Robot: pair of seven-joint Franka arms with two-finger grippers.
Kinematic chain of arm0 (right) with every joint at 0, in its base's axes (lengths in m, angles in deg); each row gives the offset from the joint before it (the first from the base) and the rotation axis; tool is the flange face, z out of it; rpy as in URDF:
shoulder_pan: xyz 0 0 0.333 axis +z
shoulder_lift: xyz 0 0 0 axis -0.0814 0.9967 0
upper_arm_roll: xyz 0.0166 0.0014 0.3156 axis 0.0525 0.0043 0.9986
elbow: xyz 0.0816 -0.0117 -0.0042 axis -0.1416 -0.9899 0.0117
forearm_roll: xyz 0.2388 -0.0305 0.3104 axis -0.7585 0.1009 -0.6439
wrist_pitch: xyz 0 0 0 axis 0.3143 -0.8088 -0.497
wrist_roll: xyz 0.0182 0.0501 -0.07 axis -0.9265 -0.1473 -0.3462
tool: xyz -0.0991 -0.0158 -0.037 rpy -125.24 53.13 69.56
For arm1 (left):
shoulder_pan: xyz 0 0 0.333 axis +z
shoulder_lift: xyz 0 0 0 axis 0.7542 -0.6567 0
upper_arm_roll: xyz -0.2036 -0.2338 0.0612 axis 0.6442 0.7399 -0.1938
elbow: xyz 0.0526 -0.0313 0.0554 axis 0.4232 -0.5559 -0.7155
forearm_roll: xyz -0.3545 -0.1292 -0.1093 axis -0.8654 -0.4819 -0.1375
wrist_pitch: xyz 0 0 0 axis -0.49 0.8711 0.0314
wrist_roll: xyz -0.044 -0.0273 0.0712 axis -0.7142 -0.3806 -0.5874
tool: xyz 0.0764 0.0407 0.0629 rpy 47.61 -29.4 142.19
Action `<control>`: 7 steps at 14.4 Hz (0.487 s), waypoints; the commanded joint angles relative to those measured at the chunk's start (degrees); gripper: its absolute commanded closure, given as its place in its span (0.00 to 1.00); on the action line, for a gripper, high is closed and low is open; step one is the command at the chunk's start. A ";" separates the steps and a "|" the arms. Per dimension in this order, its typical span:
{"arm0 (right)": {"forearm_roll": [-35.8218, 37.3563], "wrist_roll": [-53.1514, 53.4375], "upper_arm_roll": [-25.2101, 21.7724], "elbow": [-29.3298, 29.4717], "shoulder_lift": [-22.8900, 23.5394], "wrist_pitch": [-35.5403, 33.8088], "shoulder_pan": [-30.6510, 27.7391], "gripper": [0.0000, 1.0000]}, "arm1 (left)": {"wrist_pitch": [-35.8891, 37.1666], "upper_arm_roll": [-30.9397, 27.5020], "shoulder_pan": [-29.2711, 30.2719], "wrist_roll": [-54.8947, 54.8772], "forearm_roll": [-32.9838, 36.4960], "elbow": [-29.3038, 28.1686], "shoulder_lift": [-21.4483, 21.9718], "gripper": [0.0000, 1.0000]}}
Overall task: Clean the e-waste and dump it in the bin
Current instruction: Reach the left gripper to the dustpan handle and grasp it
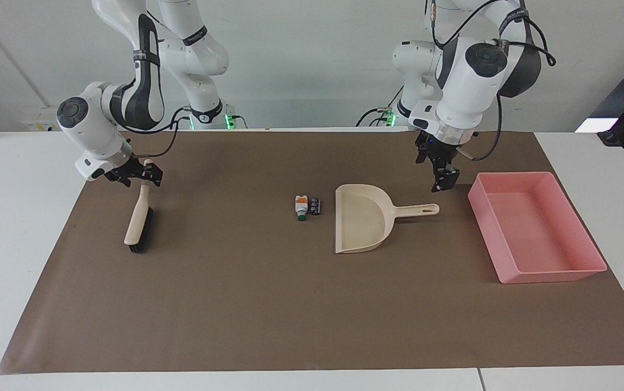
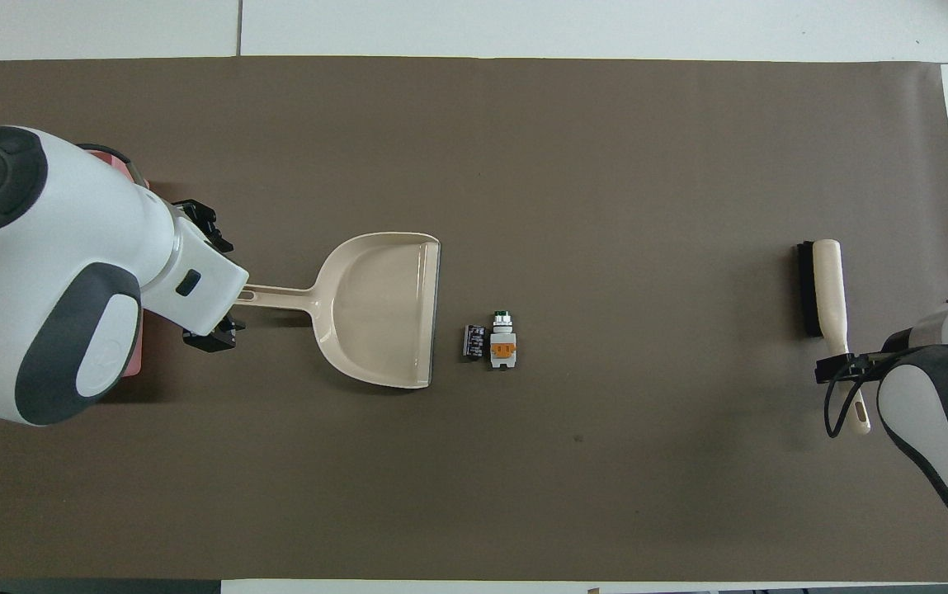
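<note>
Facing, open left gripper clears the dustpan; overhead, seemingly touching; right gripper open.

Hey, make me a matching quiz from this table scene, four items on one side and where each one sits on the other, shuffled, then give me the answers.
Things:
1. dustpan
2. brush
3. pink bin
4. e-waste

Places:
A. at the left arm's end of the table
B. at the right arm's end of the table, its handle's middle under the right gripper
C. beside the dustpan's open mouth
D. mid-table, its handle pointing toward the pink bin, under the left gripper

Pairs: 1-D, 2-B, 3-A, 4-C
</note>
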 commanded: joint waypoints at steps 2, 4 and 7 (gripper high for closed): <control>-3.00 -4.15 0.50 -1.31 -1.37 1.00 -1.57 0.18 | -10.23 -0.58 -1.94 -2.90 1.57 -5.54 -3.11 0.01; -4.49 -4.15 0.50 -1.31 -1.37 1.08 -1.57 0.29 | -13.93 -0.58 -2.02 -2.99 1.66 -6.86 -5.24 0.02; -5.03 -4.06 0.50 -1.22 -1.37 0.91 -1.48 0.42 | -19.72 -0.58 -3.34 -2.64 1.57 -11.77 -4.98 0.02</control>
